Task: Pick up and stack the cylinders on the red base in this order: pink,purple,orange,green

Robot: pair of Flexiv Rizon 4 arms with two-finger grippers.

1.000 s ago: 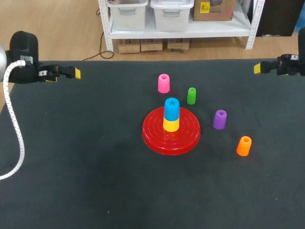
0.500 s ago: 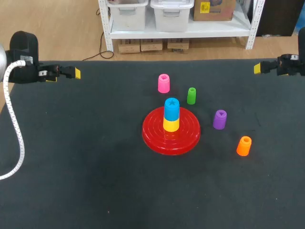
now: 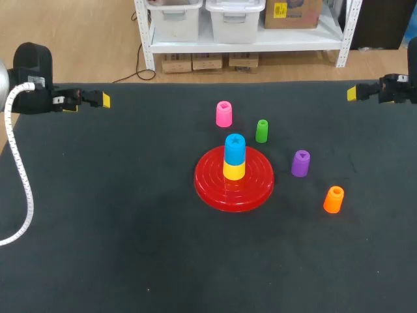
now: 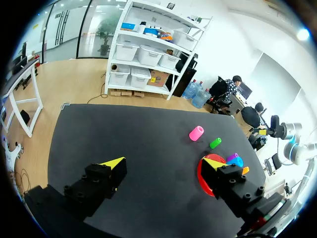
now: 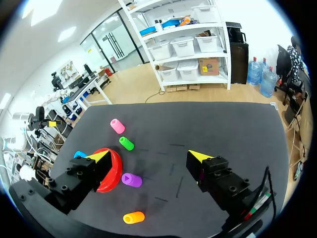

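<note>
the left gripper (image 4: 163, 162) hangs over the far left corner of the dark table (image 3: 130, 228), its two yellow-tipped fingers spread wide with nothing between them. it points in along the far edge toward the middle and is well apart from every cylinder.

the pink cylinder (image 3: 223, 114) stands upright on the table, long axis vertical, hollow top facing up, just beyond the red base (image 3: 212, 189). the base lies flat near the table's middle. on its centre stands a yellow cylinder (image 3: 234, 171) with a blue cylinder (image 3: 234, 147) stacked on it, both upright, the blue one's recessed top facing up.

right of the pink one, close to the base's far rim, stands the slimmer green cylinder (image 3: 262, 131), upright. the purple cylinder (image 3: 300, 163) stands upright just beside the base's right rim, apart from it. the orange cylinder (image 3: 333, 199) stands nearer the front and further right, upright, round opening up.

the right gripper (image 5: 148, 155) is over the far right corner, fingers wide apart and empty, pointing in toward the middle.
</note>
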